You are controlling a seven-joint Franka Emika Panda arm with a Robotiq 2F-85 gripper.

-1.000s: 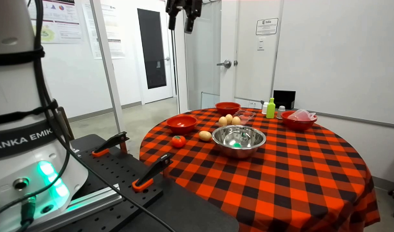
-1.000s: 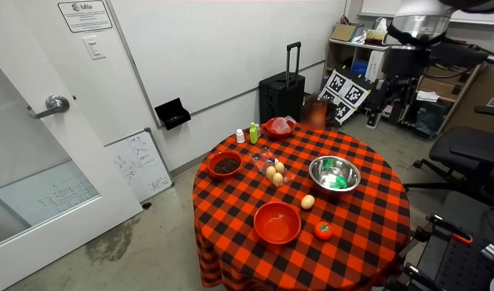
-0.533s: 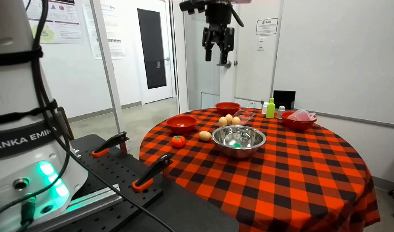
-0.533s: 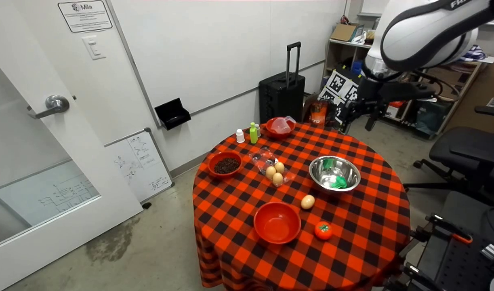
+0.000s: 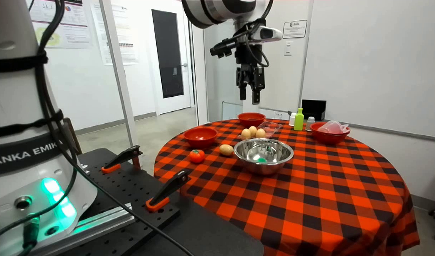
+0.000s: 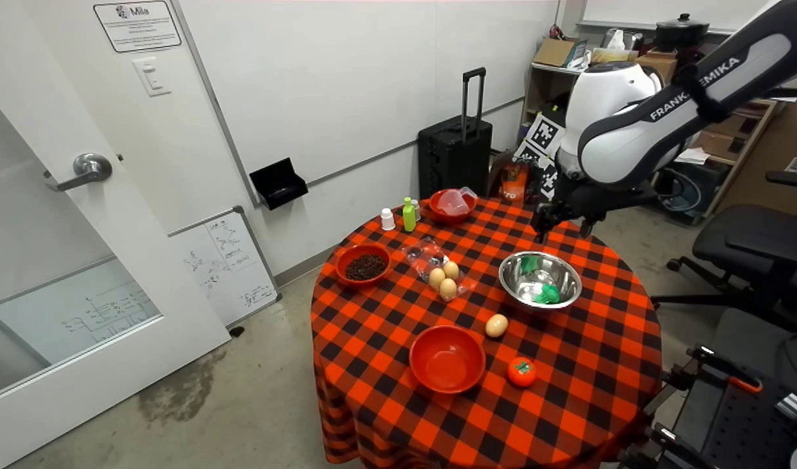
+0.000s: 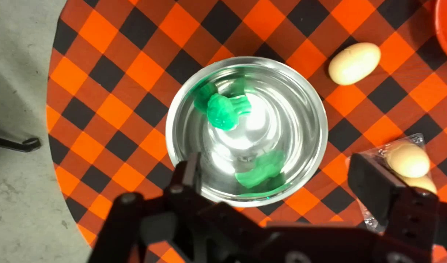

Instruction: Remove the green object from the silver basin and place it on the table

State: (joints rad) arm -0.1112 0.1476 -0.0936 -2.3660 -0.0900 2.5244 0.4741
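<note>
The green object [image 7: 223, 111] is a small broccoli-shaped piece lying inside the silver basin [image 7: 320, 124], towards one side of its bottom. It also shows in both exterior views [image 5: 261, 160] [image 6: 547, 294]. The basin stands upright on the table [image 5: 327, 199] with its red-and-black checked cloth; it also shows in an exterior view [image 6: 512, 294]. My gripper [image 5: 249, 96] points down, well above the table. In the wrist view the gripper [image 7: 276, 160] is open with nothing between its fingers, and the green object appears beyond the fingertips. Green patches on the basin wall are reflections.
An egg [image 6: 496, 325], a tomato [image 6: 521, 371] and a red bowl [image 6: 447, 359] are near the basin. More eggs [image 6: 448, 288] lie by a clear carton. Farther off are a bowl of dark beans [image 6: 364, 266], a yellow-green bottle [image 6: 409, 215] and a red bowl with a clear cup [image 5: 329, 135].
My gripper has come down and moved out over the table towards the basin, staying open. The basin, the green object and the other table items have not moved.
</note>
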